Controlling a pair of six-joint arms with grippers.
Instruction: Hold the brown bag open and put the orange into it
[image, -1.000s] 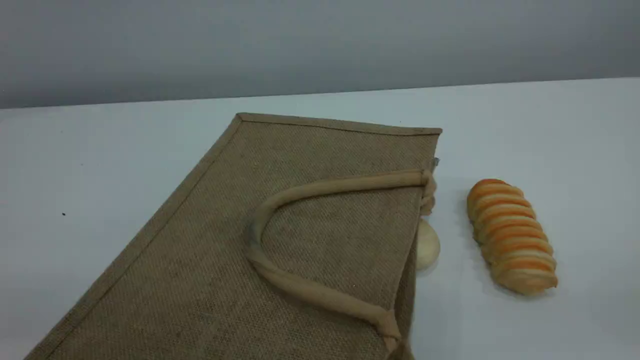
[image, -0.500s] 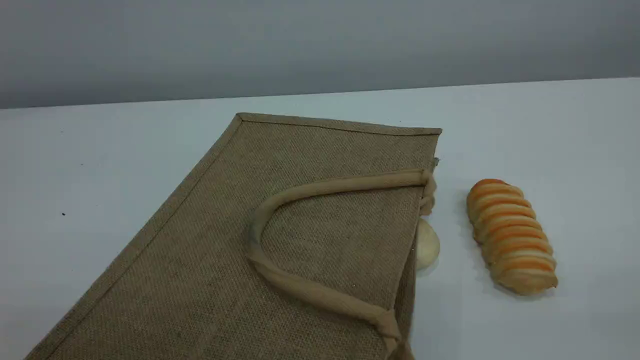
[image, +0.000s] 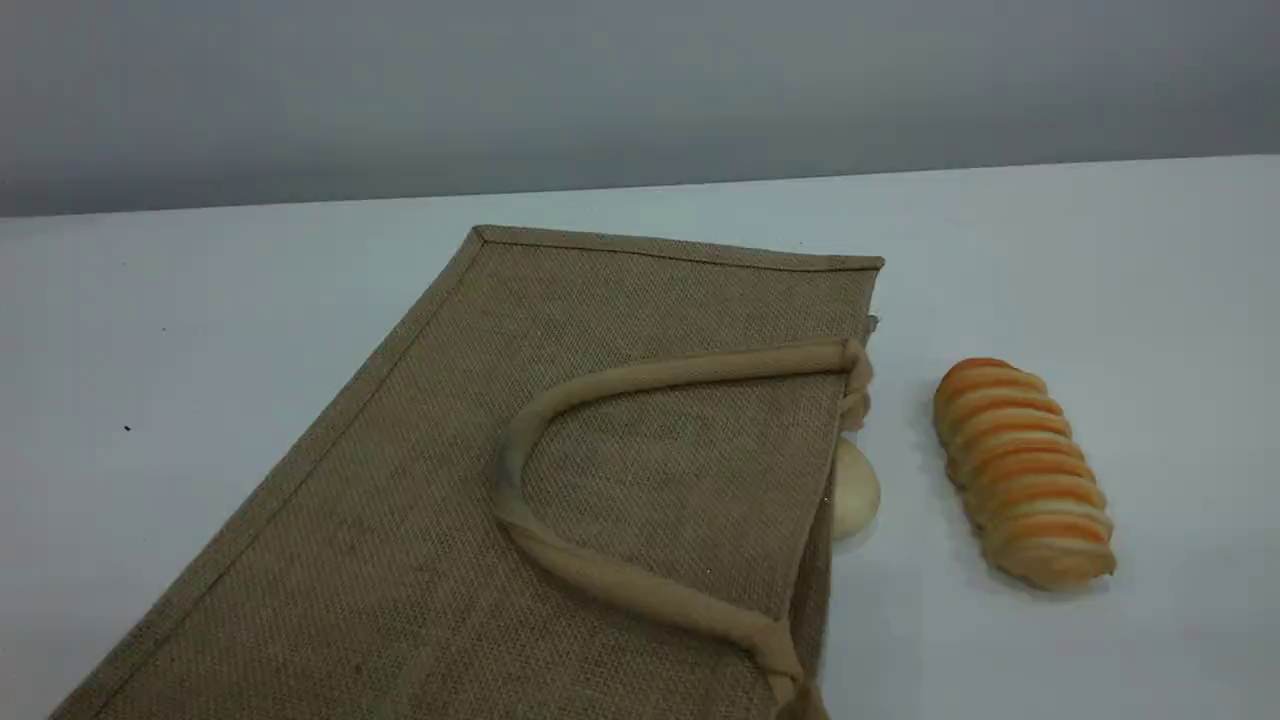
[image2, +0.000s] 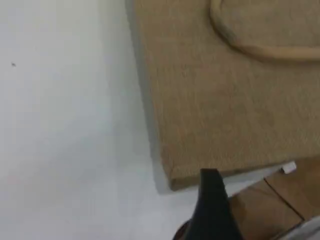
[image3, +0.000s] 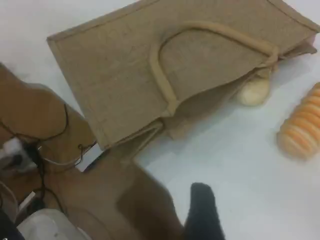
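Brown bag (image: 560, 480): lay flat. Striped loaf (image: 1022, 472): right of bag. Left gripper (image2: 212, 200), right gripper (image3: 200, 210): jaws wide apart, empty.

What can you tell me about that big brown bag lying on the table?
The brown bag is a large tan tote of coarse woven fabric with hemmed edges. It lies flat on the white table, its mouth towards the striped bread loaf. One thick beige rope handle rests looped on its upper side. A pale round item sits at the mouth, partly hidden. No gripper touches it.
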